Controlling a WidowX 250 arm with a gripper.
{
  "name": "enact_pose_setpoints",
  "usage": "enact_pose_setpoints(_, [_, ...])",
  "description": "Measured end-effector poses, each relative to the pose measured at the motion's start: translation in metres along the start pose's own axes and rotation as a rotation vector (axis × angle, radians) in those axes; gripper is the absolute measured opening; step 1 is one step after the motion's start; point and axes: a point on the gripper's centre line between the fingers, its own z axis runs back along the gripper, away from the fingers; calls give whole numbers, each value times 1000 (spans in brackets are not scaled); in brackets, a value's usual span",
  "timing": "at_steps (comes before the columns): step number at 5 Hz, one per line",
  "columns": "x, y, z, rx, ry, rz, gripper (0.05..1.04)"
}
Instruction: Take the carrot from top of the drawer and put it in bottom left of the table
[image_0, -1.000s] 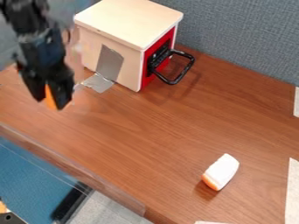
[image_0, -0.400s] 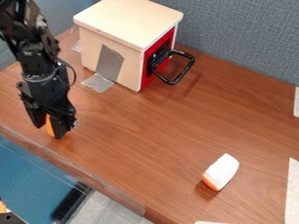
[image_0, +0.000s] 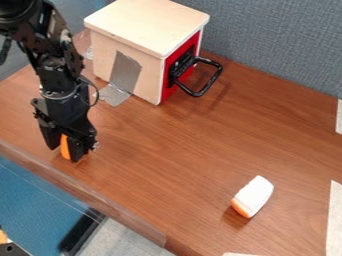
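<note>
Placing looks to be the step in hand: the end effector (image_0: 65, 153) grips the orange carrot (image_0: 65, 146) near the worktop's (image_0: 167, 150) lower-left edge. Next it should settle the carrot, let go and lift clear; whether it touches down, I cannot tell. The worktop has streaky reddish-brown wood grain; the boxy drawer (image_0: 143, 22) is pale, smooth wood with a looped black handle (image_0: 212, 81).

no readable text, labels, brands, numbers or signs on anything in view
</note>
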Motion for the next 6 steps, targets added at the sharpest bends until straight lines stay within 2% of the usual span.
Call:
enact_pose_setpoints(1, [0, -2, 1, -10, 1, 7, 687])
enact_pose_setpoints(2, [5, -11, 18, -27, -35, 16, 963])
enact_pose_setpoints(3, [16, -22, 43, -45, -63, 10, 1004])
enact_pose_setpoints(4, [27, -30, 62, -58, -87, -5, 1000])
enact_pose_setpoints(6, [27, -35, 67, -67, -73, -35, 1000])
